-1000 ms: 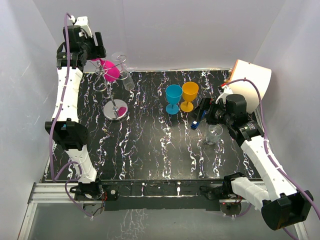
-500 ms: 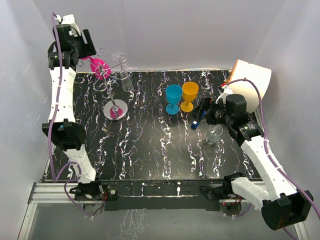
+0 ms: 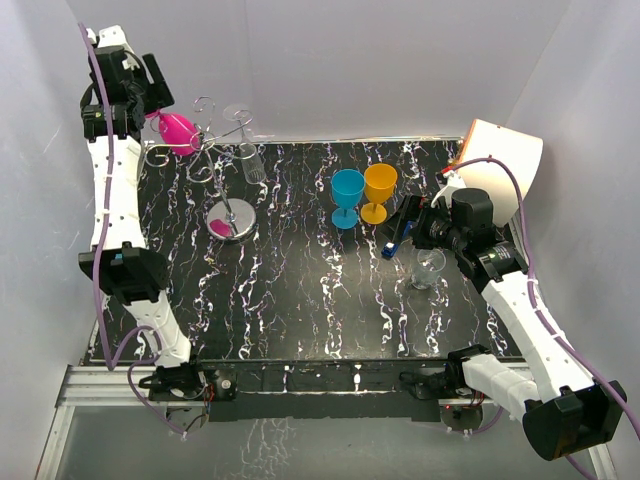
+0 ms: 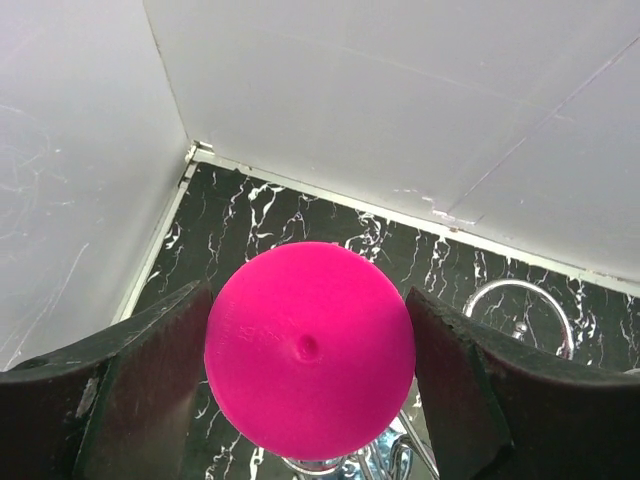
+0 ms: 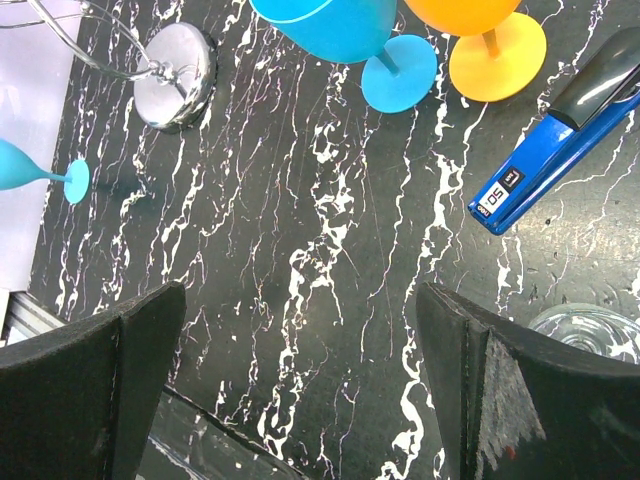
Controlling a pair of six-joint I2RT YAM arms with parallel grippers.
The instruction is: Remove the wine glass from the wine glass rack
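My left gripper (image 3: 160, 118) is shut on a pink wine glass (image 3: 176, 132) and holds it high at the back left corner, beside the left hook arms of the wine glass rack (image 3: 230, 218). In the left wrist view the glass's round pink face (image 4: 310, 345) fills the gap between my fingers (image 4: 150, 390), with rack wire (image 4: 520, 300) just below and to the right. A clear glass (image 3: 250, 158) hangs on the rack. My right gripper (image 3: 412, 222) is open and empty over the table's right side; its wrist view (image 5: 300, 390) shows bare table between its fingers.
A blue glass (image 3: 347, 195) and an orange glass (image 3: 379, 190) stand mid-table. A blue stapler (image 3: 397, 238) and a clear glass (image 3: 429, 266) sit by my right gripper. A white and orange object (image 3: 500, 160) stands at the back right. White walls close in.
My left gripper has risen and moved left and back with the pink glass, carrying it away from the rack's centre. The right arm has not moved.
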